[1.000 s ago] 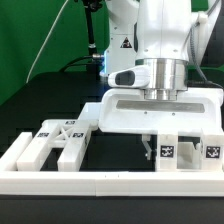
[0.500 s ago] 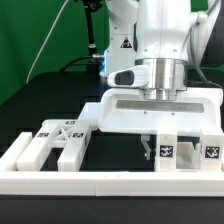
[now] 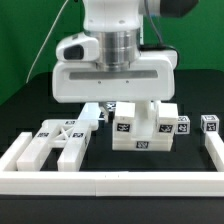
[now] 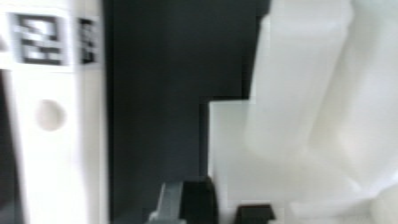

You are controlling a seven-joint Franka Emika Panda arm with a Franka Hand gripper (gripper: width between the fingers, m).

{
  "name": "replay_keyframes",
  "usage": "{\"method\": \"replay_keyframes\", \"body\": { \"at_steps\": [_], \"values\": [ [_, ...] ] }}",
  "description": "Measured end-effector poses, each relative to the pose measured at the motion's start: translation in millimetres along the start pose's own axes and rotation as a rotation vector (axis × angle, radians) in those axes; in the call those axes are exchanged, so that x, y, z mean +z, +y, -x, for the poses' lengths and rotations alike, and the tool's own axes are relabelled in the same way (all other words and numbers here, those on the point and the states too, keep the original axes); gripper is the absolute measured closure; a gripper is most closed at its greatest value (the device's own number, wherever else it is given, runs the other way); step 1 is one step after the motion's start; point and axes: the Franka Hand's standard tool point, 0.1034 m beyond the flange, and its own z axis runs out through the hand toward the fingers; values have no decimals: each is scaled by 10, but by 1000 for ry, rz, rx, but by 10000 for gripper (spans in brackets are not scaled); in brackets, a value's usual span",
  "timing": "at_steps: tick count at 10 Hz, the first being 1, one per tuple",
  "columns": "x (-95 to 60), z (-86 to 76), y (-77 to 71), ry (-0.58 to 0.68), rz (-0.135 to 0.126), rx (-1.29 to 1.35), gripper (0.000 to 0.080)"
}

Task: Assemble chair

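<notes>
The chair lies in loose white parts. A cross-braced piece (image 3: 60, 140) lies at the exterior view's left. A blocky part with several tags (image 3: 140, 130) hangs in my gripper in the middle, with two small tagged pieces (image 3: 181, 125) (image 3: 208, 124) to its right. The robot's wide white hand hangs just above and behind the blocky part, and its fingertips are hard to make out there. In the wrist view my gripper (image 4: 221, 208) has its fingertips close together with a narrow dark gap. It stands at the edge of a white blocky part (image 4: 311, 150). A tagged white slab (image 4: 39, 60) runs along the other side.
A low white border rail (image 3: 110, 181) runs along the front and up both sides (image 3: 214, 150). The table top is black. Cables and the robot's base stand behind the parts.
The arm has moved toward the exterior view's left and up. The tagged blocky part now shows in the middle; two tagged pieces showed lower at the right before. The cross-braced piece has not moved.
</notes>
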Motion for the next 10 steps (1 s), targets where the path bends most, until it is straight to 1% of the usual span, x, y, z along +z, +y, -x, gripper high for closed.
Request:
{"method": "replay_keyframes", "body": {
  "at_steps": [1,2,3,4,5,6,7,8,9,10],
  "values": [
    [-168,-167,-88,19,43,33,765],
    [-121,-77,-144,-48,41,8,765],
    [-91,-39,-114,-116,40,15,765],
    [-94,-16,-110,-199,38,18,765],
    [-99,69,-83,-330,42,17,765],
    [-120,123,-22,-484,37,34,765],
    [-86,115,69,-610,35,54,765],
    [-25,155,111,-730,33,63,765],
    [66,94,117,-751,41,61,765],
    [62,167,123,-820,40,67,765]
  ]
}}
